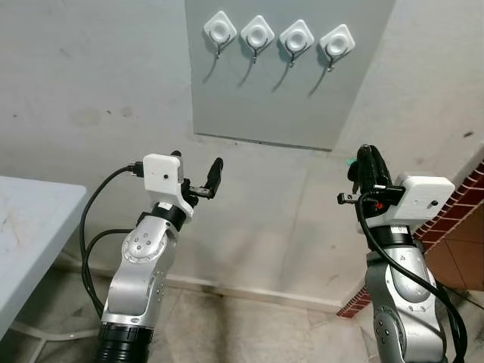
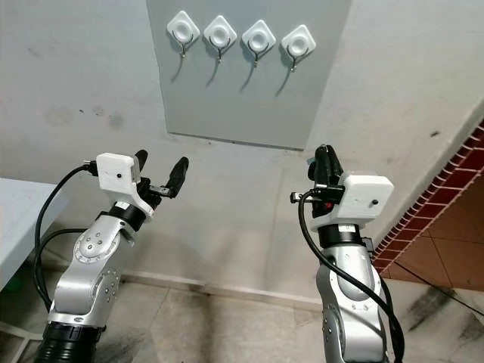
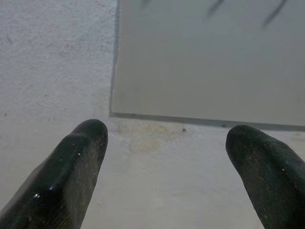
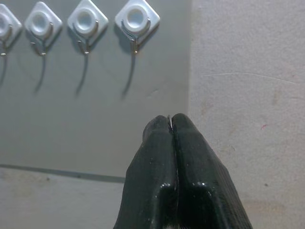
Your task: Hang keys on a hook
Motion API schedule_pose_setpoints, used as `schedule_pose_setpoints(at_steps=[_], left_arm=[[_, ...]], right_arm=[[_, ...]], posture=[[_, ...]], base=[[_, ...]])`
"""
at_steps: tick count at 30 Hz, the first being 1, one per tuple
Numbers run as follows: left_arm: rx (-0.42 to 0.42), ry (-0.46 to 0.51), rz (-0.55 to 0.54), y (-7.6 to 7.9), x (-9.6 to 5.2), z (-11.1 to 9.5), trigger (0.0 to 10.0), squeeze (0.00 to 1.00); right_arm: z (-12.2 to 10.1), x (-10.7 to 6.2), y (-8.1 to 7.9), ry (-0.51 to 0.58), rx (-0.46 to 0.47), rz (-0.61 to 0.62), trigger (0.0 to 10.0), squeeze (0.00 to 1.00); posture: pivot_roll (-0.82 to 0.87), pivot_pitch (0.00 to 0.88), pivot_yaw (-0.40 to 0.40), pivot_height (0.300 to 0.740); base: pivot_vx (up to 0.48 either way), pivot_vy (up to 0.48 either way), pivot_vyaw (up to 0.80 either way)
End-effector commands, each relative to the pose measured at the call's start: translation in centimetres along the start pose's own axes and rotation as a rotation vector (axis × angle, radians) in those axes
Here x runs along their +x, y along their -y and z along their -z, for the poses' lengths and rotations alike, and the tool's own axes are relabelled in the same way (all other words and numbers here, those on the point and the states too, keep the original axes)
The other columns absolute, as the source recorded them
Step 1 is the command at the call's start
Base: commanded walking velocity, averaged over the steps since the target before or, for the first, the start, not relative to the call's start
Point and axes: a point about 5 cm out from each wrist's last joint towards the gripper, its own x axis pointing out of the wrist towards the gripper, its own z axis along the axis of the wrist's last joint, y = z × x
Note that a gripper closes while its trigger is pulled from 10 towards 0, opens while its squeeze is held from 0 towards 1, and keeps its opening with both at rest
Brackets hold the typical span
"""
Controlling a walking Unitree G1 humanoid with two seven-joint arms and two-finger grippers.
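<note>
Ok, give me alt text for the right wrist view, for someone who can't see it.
The right gripper, jaws pressed shut with a thin sliver of something pale at the tips, points up at a grey panel on a rough wall. Four white diamond-shaped hooks run in a row along the panel's top, all empty.

Four hooks (image 1: 277,38) sit in a row near the top of a grey panel (image 1: 287,98) on the wall, each apart from its neighbour, with bare panel below them. Open air lies between the hooks and both tools. The left tool (image 1: 198,176), fingers spread, is raised below the panel's lower left corner; the right tool (image 1: 367,162), fingers pressed together, stands just beside the panel's lower right corner. Wide open space separates the two arms. A counter (image 1: 30,227) edges in at the far left, beside the left arm. A brick ledge (image 1: 446,212) runs close behind the right arm.
</note>
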Motion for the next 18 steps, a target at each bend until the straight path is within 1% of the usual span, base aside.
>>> schedule_pose_setpoints(at_steps=[1, 11, 13, 14, 18], left_arm=[[0.0, 0.009, 0.01, 0.3, 0.11, -0.35, 10.0, 0.0], [-0.001, 0.01, 0.007, 0.39, 0.11, -0.33, 10.0, 0.0], [-0.001, 0.016, -0.007, 0.4, 0.05, -0.38, 10.0, 0.0], [-0.014, 0.029, -0.004, 0.54, 0.01, -0.46, 10.0, 0.0], [-0.02, 0.027, 0.031, 1.04, -0.03, -0.51, 10.0, 0.0]], right_arm=[[-0.32, 0.03, 0.16, 0.015, -0.004, 0.003, 10.0, 0.0], [-0.28, 0.09, 0.15, 0.013, -0.007, -0.003, 10.0, 0.0], [-0.27, 0.09, 0.12, 0.013, -0.005, -0.004, 10.0, 0.0], [-0.27, 0.09, 0.12, 0.013, -0.003, -0.004, 10.0, 0.0], [-0.15, 0.05, 0.03, 0.008, -0.003, -0.011, 10.0, 0.0]], posture=[[-0.02, 0.027, -0.04, 0.74], [-0.01, 0.025, -0.043, 0.74], [-0.01, 0.026, -0.044, 0.74], [-0.01, 0.026, -0.045, 0.74], [-0.01, 0.029, -0.048, 0.74]], base=[[0.315, 0.0, 0.0], [0.316, 0.0, 0.0], [0.0, 0.0, 0.0], [0.0, 0.0, 0.0], [0.0, 0.0, 0.0]])
